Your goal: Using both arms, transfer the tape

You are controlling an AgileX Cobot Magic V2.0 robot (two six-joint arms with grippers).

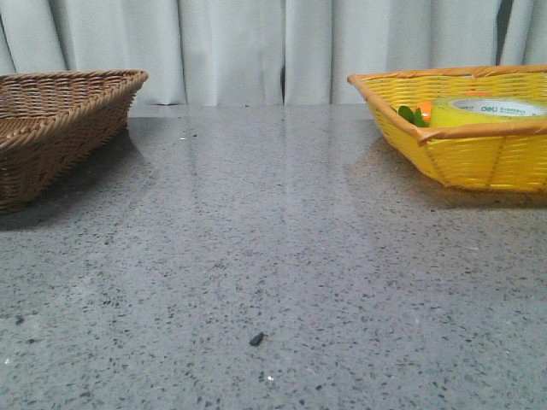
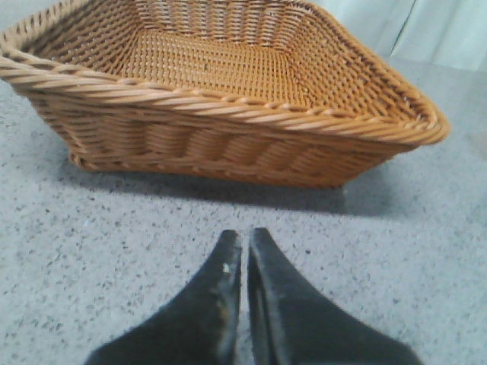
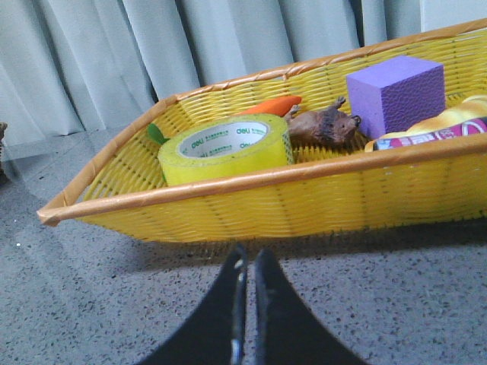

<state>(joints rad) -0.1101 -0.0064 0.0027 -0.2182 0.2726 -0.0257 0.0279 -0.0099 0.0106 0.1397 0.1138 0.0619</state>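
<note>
Wicker on the left: the brown basket (image 2: pixel 221 99) sits just ahead of the left gripper (image 2: pixel 245 251), fingers pinched together on nothing. Across now to the right gripper (image 3: pixel 249 266), also clenched and holding nothing, low on the table just outside the yellow basket (image 3: pixel 251 201). Beyond that near wall lies the tape (image 3: pixel 227 148), flat, carrot (image 3: pixel 274 105) behind. Likely light, rigid, slick-sided: I'd pinch across the rim, one finger inside the white core.
</note>
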